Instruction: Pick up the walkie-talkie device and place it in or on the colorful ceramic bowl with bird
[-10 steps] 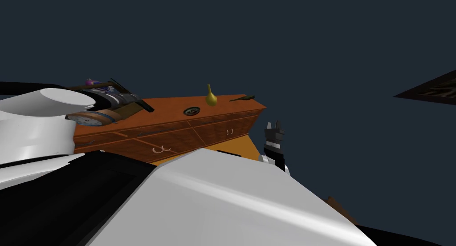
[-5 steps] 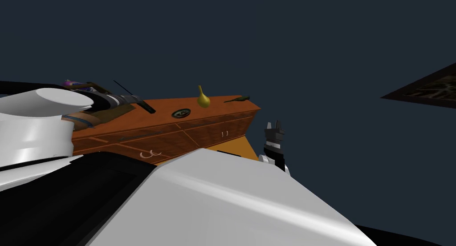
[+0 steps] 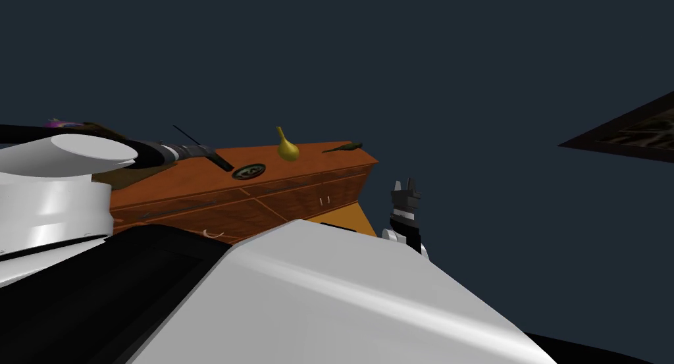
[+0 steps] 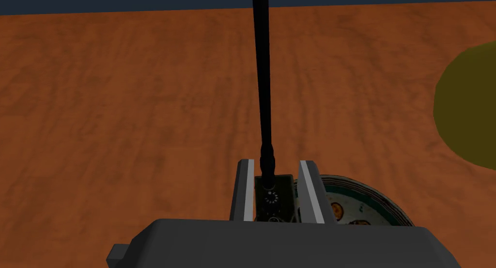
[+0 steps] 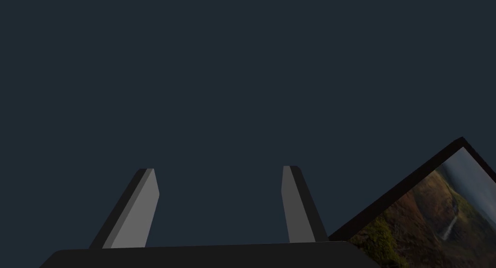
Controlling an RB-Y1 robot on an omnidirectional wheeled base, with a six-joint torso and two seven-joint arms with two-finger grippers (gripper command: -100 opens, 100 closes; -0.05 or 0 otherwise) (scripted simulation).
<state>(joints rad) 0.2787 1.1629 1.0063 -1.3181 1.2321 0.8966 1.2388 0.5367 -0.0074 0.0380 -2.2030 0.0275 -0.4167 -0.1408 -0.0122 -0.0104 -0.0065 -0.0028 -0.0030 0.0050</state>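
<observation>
My left gripper [image 4: 276, 162] is shut on the dark walkie-talkie [image 4: 273, 198], whose long black antenna [image 4: 264, 86] points straight out past the fingertips. It hangs over the wooden dresser top [image 4: 121, 110]. The colourful patterned bowl [image 4: 370, 209] lies on the dresser close beside the gripper, partly hidden by its body. In the head view the walkie-talkie [image 3: 216, 158] sits just left of the bowl [image 3: 249, 172]. My right gripper [image 3: 405, 187] is raised off the dresser's right end, open with nothing between its fingers [image 5: 141, 207].
A yellow gourd-shaped vase [image 3: 287, 147] stands just beyond the bowl, with a dark green object [image 3: 342, 147] near the dresser's far right corner. The dresser front [image 3: 263, 202] has drawers with handles. A dark blue wall rises behind.
The whole head view has slid left as I turned. My left hand with the walkie-talkie has come nearer the bowl. The right arm has kept still.
</observation>
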